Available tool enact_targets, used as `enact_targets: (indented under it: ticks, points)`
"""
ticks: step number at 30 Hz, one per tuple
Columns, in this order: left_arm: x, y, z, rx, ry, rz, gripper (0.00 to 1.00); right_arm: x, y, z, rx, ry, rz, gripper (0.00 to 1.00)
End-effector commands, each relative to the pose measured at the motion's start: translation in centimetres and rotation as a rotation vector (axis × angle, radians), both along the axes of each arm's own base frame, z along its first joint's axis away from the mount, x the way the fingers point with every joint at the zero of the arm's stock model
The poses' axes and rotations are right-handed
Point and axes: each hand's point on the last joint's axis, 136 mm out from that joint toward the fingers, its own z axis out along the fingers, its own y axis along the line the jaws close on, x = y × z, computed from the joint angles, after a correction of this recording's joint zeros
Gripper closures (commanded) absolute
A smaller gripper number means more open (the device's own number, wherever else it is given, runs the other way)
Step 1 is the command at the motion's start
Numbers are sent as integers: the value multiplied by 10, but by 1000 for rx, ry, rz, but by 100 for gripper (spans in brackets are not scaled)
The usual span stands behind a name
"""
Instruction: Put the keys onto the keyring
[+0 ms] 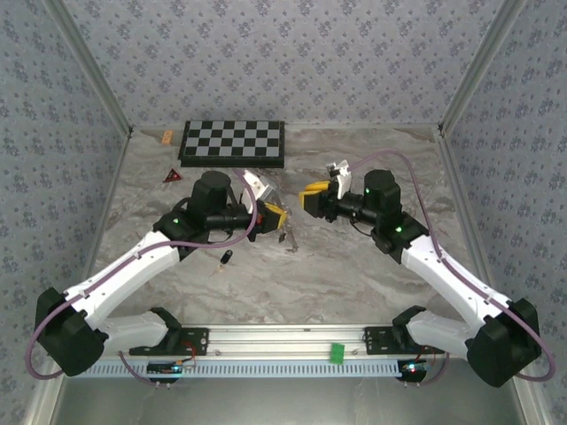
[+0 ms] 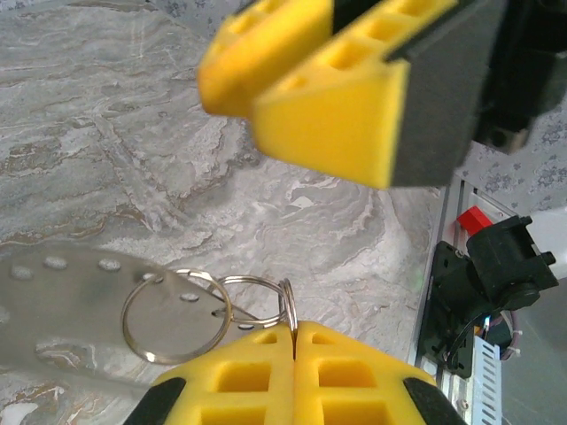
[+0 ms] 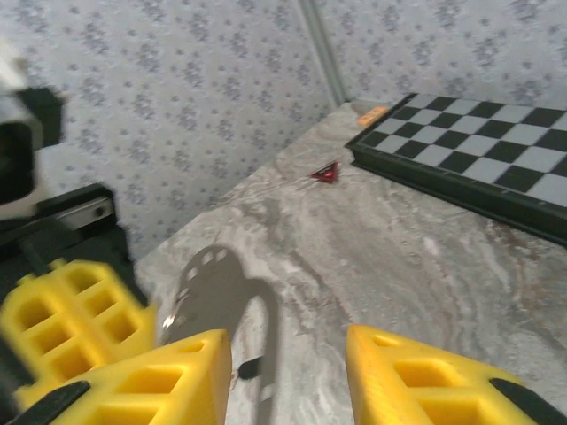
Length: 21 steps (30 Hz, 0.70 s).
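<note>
Three linked wire loops make up the keyring [image 2: 228,310]. The left gripper [image 2: 294,329] has its yellow fingers pressed fully together on the loops' edge. It holds them off the table [image 1: 354,266], over the middle of the marble. A translucent perforated tag [image 2: 62,297] hangs from the same ring.

Judgement: the edge pinch leaves the open side of the loops facing outward, so a key could be threaded on from the other arm's side.

The right gripper [image 1: 310,197] sits close opposite the left one, on the side toward the right edge. Its fingers are partly open with nothing between them, probably ready to take or steady something.

One key [image 1: 227,257] lies flat on the table, left of centre and toward the near edge, just beside the left forearm and well apart from the ring. In the right wrist view a small dark shape sits below the tag; it is too blurred to call a key.

No key appears threaded yet, so I judge the task to be at an early stage. The right gripper needs to take hold of the keyring first. The loose key is small and flat, so it may slip.
</note>
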Motion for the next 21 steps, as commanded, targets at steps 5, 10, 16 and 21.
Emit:
enact_targets:
  ticks: [5, 10, 16, 21]
  points:
    - [-3, -7, 28, -43, -65, -53, 100, -35, 13, 0, 21, -27, 210, 69]
    - [-4, -6, 31, -39, -68, -53, 100, -42, 21, -5, 14, 18, 295, 72]
    - [-6, -7, 31, -38, -63, -70, 100, -47, 30, -9, 12, 38, 361, 71]
    - [-7, -7, 28, -33, -56, -76, 100, -49, 32, -5, 15, 24, 377, 72]
